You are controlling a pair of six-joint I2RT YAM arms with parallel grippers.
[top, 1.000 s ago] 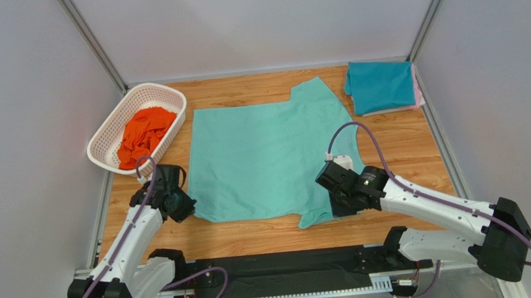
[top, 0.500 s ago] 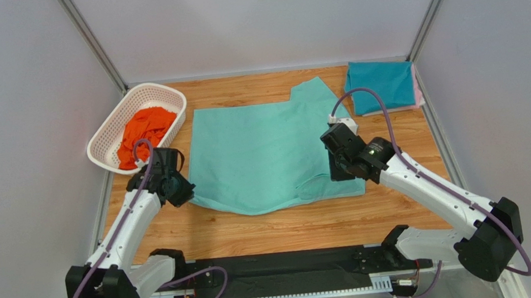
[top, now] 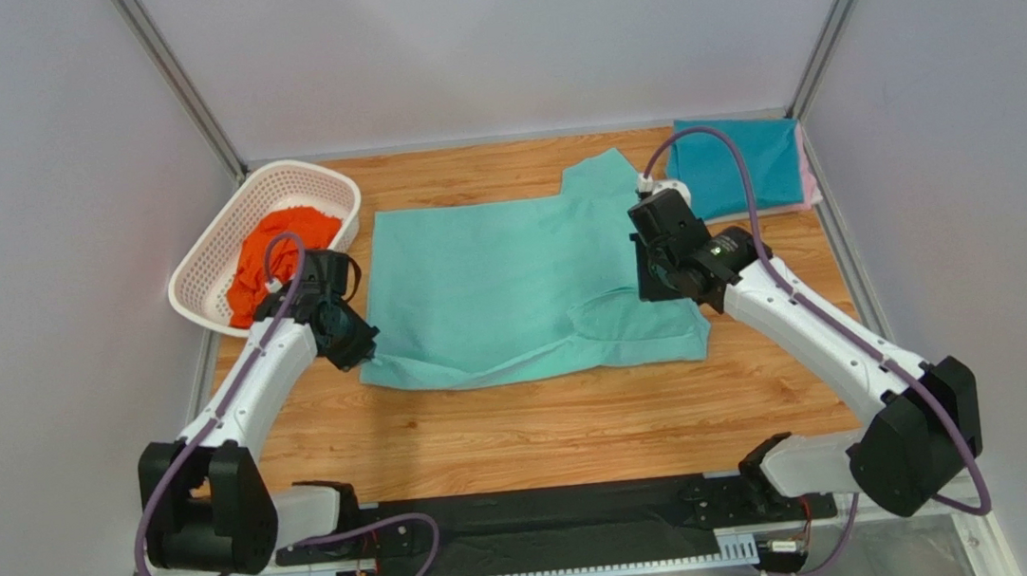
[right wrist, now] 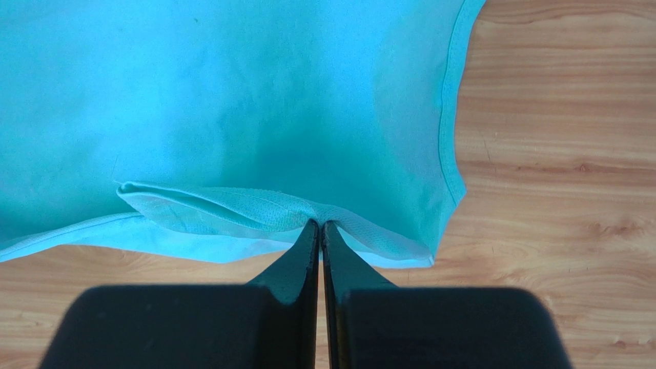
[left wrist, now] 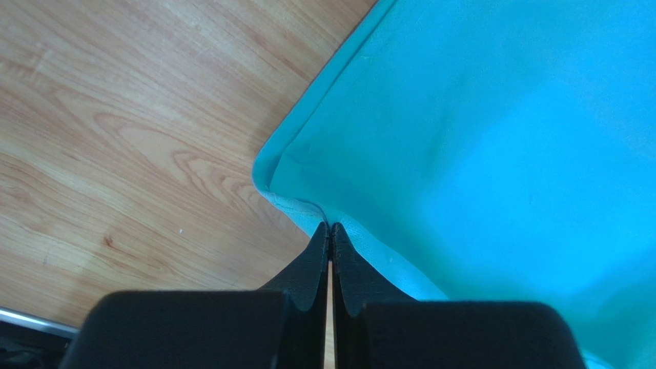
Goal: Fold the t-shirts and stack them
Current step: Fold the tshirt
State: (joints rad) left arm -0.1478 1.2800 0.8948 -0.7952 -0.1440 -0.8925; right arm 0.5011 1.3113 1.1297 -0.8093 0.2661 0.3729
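Fold underway: mint-green t-shirt pinched by left gripper and right gripper; teal t-shirt folded; orange t-shirt, seemingly crumpled, in basket.

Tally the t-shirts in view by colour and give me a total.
mint-green t-shirt: 1
teal t-shirt: 1
pink t-shirt: 1, only an edge showing under the teal one
white t-shirt: 1, only an edge showing under the pink one
orange t-shirt: 1, bunched in the basket
Total: 5
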